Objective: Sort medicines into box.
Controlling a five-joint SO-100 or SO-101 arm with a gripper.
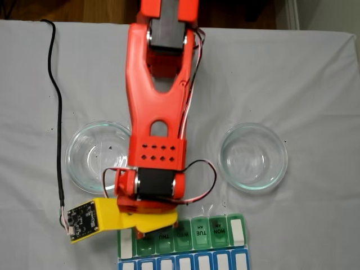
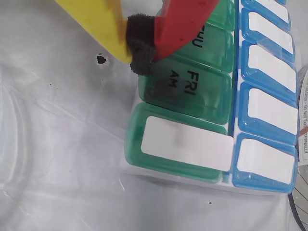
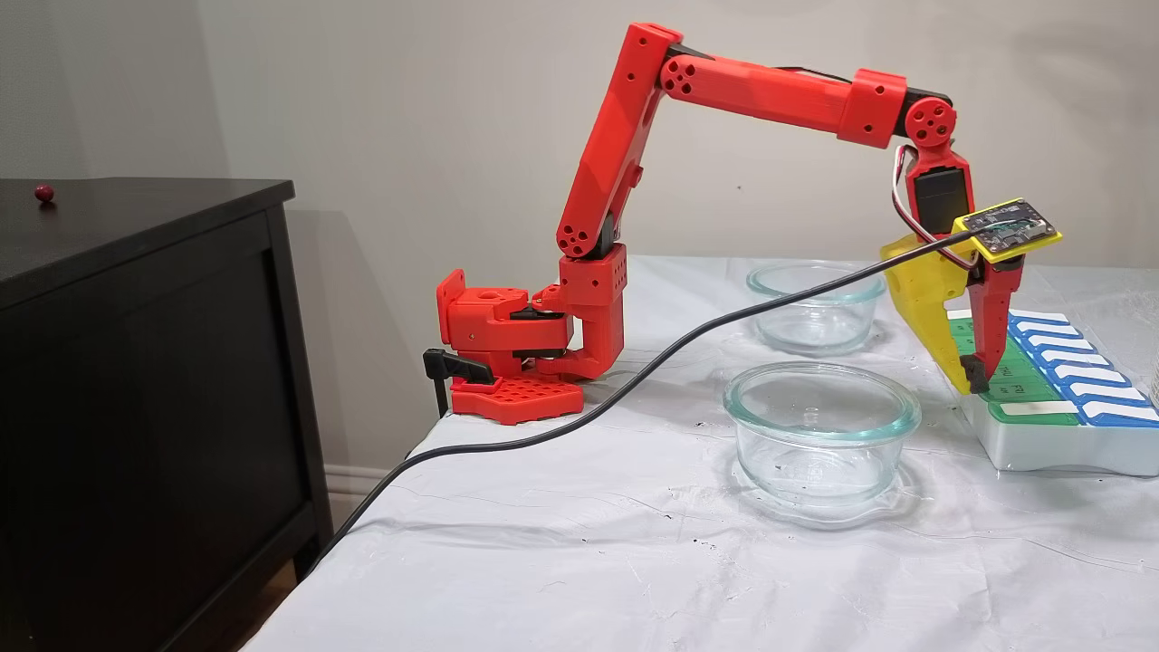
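The box [image 1: 216,232] is a weekly pill organizer with green and blue lids, lying at the bottom edge of a fixed view. All lids that show are closed. My gripper [image 2: 139,57] has one yellow and one red finger, and its black foam pads are pressed together with nothing visible between them. It hangs just over the green FRI AM lid at the box's [image 2: 183,144] edge. In the side fixed view the gripper [image 3: 973,385] points down onto the box [image 3: 1050,444]. One dark red medicine ball [image 3: 43,192] lies on the black cabinet.
Two clear glass bowls [image 1: 67,154] [image 1: 284,157] stand left and right of the arm and look empty; the side view shows them as a near bowl [image 3: 815,471] and a far bowl [image 3: 815,326]. A black cable [image 3: 634,380] crosses the white cloth. The black cabinet [image 3: 136,362] stands beside the table.
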